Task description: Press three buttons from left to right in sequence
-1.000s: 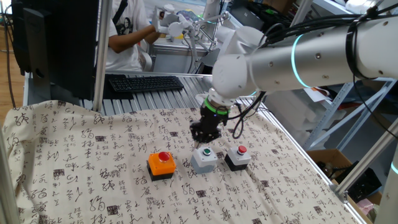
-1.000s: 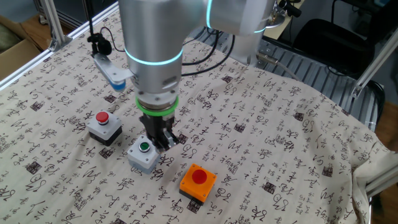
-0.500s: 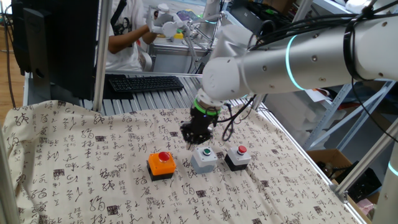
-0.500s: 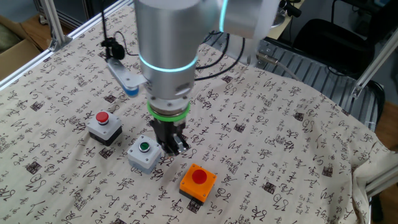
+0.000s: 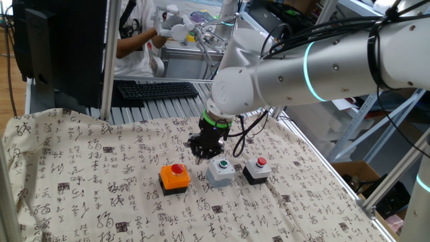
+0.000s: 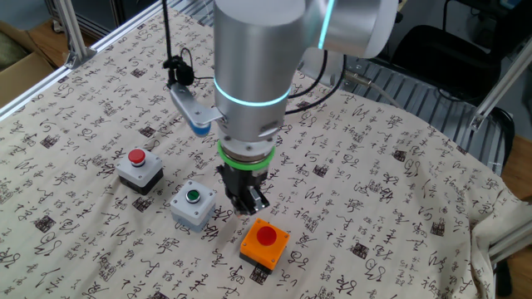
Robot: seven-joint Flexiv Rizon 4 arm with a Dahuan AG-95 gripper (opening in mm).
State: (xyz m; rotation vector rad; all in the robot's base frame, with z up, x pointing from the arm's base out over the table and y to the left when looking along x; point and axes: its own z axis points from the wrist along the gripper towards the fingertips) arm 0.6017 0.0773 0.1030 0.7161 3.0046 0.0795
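Three button boxes stand in a row on the patterned cloth. In one fixed view the orange box with red button (image 5: 175,177) is at the left, the light grey box with green button (image 5: 220,171) in the middle, and the white box with black base and small red button (image 5: 256,170) at the right. My gripper (image 5: 199,154) points down above the cloth, just behind the gap between the orange and grey boxes. In the other fixed view the gripper (image 6: 250,203) hangs just above the orange box (image 6: 265,243), beside the grey box (image 6: 193,206); the third box (image 6: 139,169) is farther left. The fingertips' gap does not show.
The patterned cloth (image 5: 80,168) covers the table. A black keyboard (image 5: 158,89) lies behind it, with a person (image 5: 138,33) and a dark monitor (image 5: 60,40) beyond. A metal post (image 5: 107,60) stands at the back left. A cardboard box (image 6: 21,62) sits off the table's corner.
My gripper has moved from above the green-button box toward the orange box, leftward in one fixed view. The boxes have not moved.
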